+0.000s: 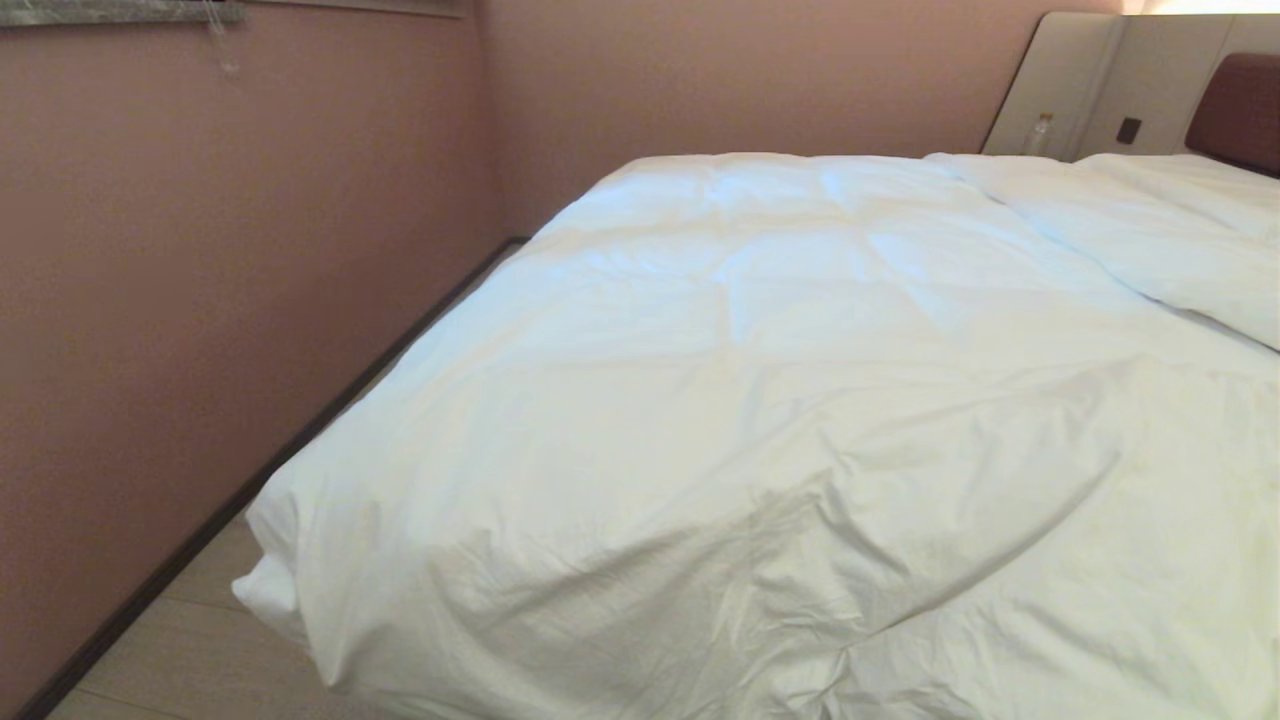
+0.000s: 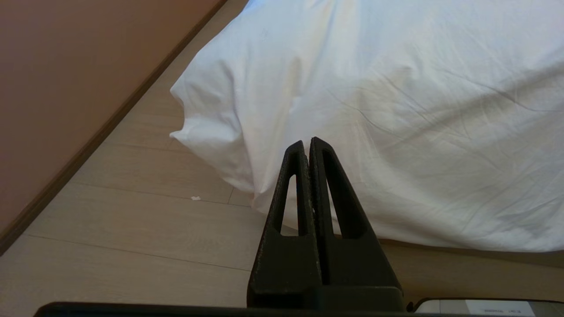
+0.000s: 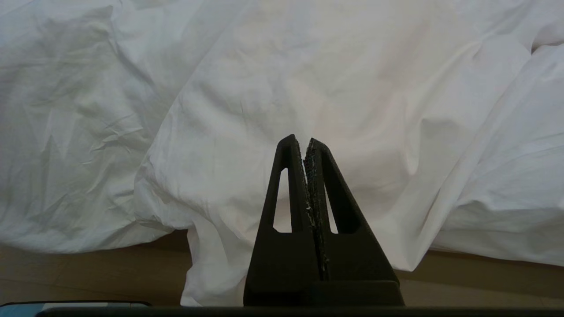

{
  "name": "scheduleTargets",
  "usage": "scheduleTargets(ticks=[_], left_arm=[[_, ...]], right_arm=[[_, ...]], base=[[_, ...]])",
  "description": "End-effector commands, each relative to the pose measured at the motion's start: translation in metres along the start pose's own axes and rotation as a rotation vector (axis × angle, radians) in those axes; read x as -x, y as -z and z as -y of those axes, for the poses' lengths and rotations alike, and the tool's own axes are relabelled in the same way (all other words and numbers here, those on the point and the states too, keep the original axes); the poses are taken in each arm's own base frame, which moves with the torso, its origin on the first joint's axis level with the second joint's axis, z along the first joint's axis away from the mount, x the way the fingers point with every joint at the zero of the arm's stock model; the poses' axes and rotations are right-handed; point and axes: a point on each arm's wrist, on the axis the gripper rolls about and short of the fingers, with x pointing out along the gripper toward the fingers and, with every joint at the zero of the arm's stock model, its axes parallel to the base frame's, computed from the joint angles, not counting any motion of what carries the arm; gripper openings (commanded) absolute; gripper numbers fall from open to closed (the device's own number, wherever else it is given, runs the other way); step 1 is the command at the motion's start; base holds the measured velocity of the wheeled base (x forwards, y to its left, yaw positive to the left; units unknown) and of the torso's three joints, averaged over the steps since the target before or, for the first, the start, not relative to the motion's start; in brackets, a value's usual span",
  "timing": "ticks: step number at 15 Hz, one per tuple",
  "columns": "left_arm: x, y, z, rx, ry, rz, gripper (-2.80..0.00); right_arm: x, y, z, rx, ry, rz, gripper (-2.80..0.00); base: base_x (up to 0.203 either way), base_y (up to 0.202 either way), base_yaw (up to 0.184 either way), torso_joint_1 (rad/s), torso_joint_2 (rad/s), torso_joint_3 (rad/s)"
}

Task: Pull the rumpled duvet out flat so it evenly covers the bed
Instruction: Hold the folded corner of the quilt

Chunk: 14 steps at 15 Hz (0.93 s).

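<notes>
The work looks well along: the duvet (image 1: 760, 400) lies mostly flat, hanging over the bed's lower-left corner, while the left gripper (image 2: 307, 143) and right gripper (image 3: 302, 141) hang clenched and empty before it.

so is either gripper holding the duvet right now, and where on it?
Nothing held. Left gripper and right gripper are both shut on nothing, short of the duvet.
</notes>
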Motion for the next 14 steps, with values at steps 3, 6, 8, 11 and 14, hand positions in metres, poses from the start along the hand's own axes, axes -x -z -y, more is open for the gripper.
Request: scheduleTargets(ticks=[3,6,8,11,14], left_arm=[[-0.0001,0.0004,0.0000,0.001,-0.001,-0.001,-2.80],[-0.0001,0.0004,-0.0001,0.002,-0.003,-0.001,-2.80],[-0.0001,0.0004,0.0000,0.002,-0.001,-0.001,-2.80],[-0.0001,0.0004,-0.0001,0.004,-0.003,-0.001,-2.80],[-0.0001,0.0004,-0.0001,0.004,-0.003,-0.001,-2.80]], right_arm=[[-0.0001,0.0000,0.0000,0.000,-0.001,-0.001,-2.80],[-0.0001,0.0000,0.0000,0.000,-0.001,-0.001,-2.80],[-0.0001,0.0000,0.0000,0.000,-0.001,-0.001,-2.80],[-0.0001,0.0000,0.0000,0.000,-0.001,-0.001,-2.80],[-0.0001,0.0000,0.0000,0.000,-0.001,-0.001,-2.80]], base=[[0.000,0.000,0.000,0.000,0.00,0.000],[0.000,0.000,0.000,0.000,0.00,0.000],[-0.005,-0.093,0.004,0.002,0.00,0.001],[-0.001,-0.187,0.001,0.002,0.00,0.001],[0.000,-0.195,0.001,0.004,0.01,0.002]])
